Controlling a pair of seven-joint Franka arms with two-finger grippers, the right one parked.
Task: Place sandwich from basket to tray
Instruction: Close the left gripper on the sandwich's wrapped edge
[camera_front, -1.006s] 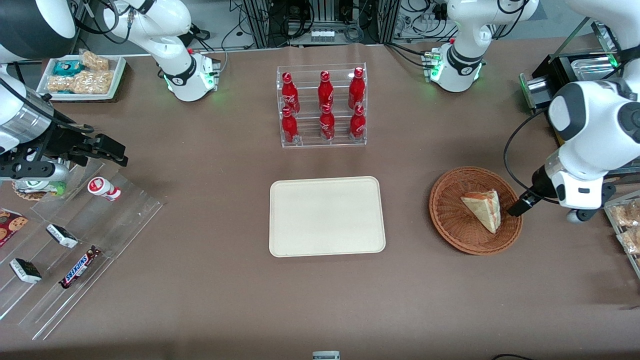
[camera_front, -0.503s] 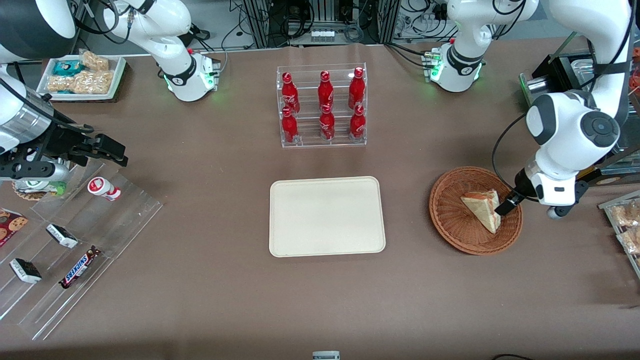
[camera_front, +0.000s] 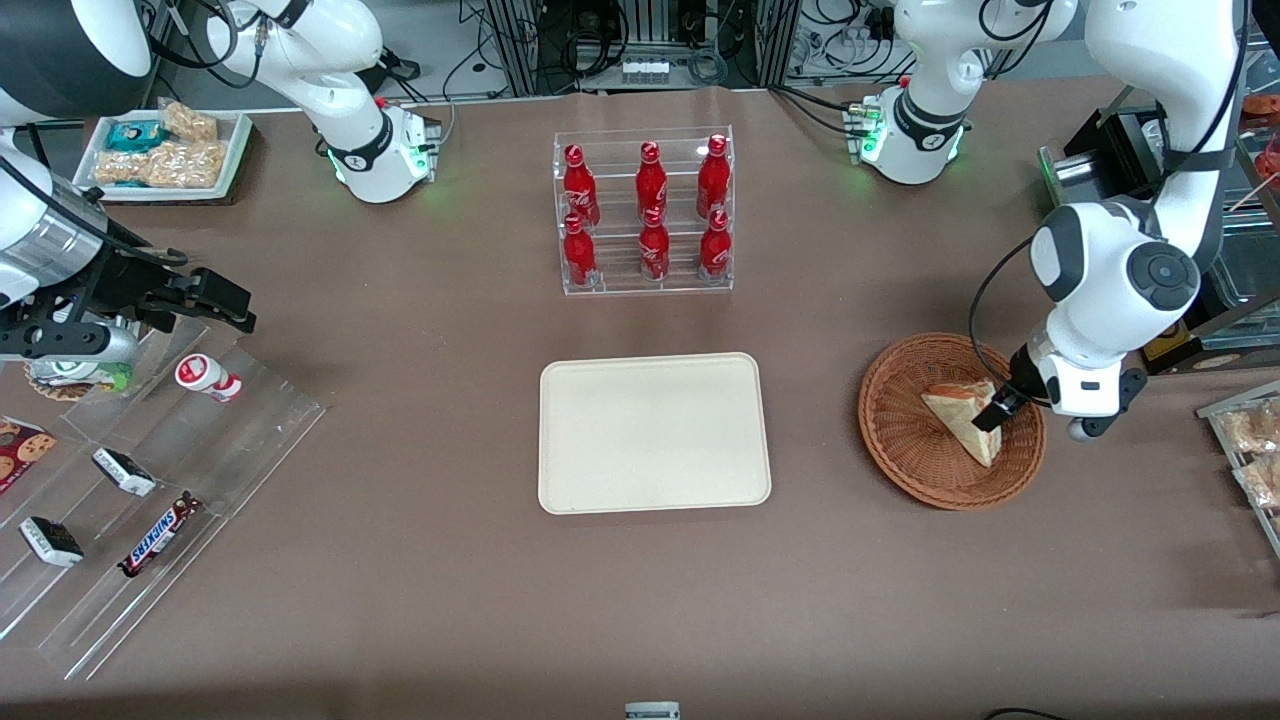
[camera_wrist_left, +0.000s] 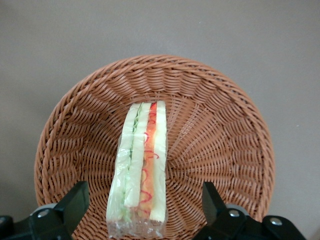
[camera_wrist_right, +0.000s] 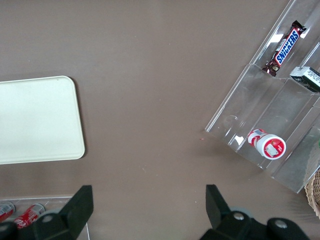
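Sandwich lies in the basket; the end effector, fingers spread and empty above it, should descend straddling both bread faces.

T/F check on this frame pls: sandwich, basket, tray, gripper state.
1. The sandwich lies in the basket. True.
2. The tray holds a bottle. False: nothing lies on it.
3. The gripper is open over the sandwich, one jaw on each side. True.
4. The sandwich is lifted clear of the basket. False: it rests on the weave.
5. The basket sits on the tray. False: it stands apart on the table, toward the working arm's end.
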